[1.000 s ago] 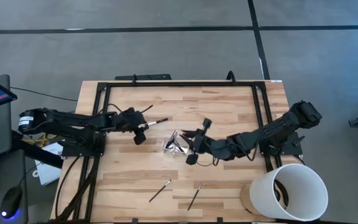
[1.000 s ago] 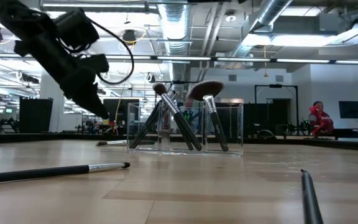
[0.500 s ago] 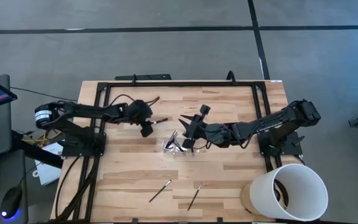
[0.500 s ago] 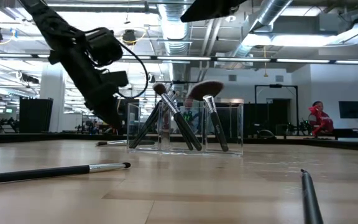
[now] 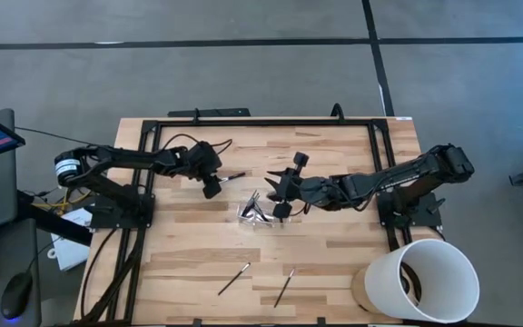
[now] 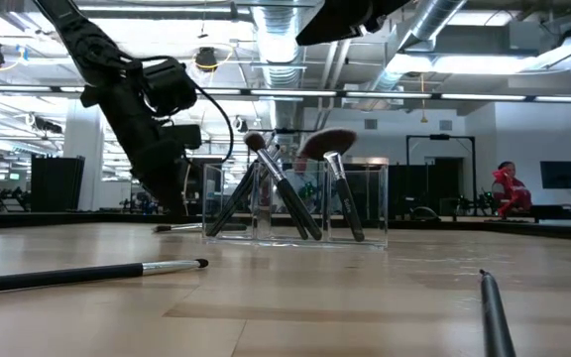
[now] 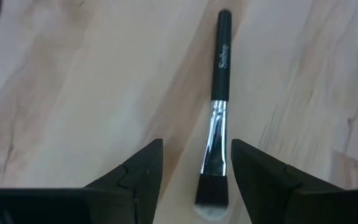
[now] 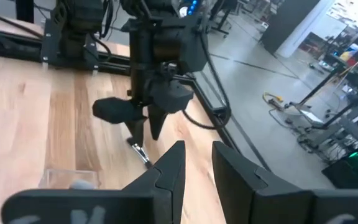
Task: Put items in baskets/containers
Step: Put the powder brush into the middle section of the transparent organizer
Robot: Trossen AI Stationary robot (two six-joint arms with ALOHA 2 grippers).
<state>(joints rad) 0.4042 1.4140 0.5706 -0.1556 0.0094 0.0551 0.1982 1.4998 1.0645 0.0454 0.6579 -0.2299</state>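
The left gripper (image 5: 211, 186) is held low over the table (image 5: 334, 263), with its fingers (image 7: 138, 177) spread wide, one on each side of a brush (image 7: 215, 124) lying flat. The brush is not held. A second ago this gripper was farther from the brush and less open; it has been moved closer and lowered. The right gripper (image 5: 280, 193) is held above the clear tray (image 5: 260, 211), where several brushes (image 6: 281, 193) stand leaning. Its fingers are seen with only a small gap and nothing between them. It was slightly higher and nearer the table's front before. Two more brushes (image 5: 235, 278) lie well apart from both grippers, near the front edge. A white bucket (image 5: 429, 277) stands at the corner.
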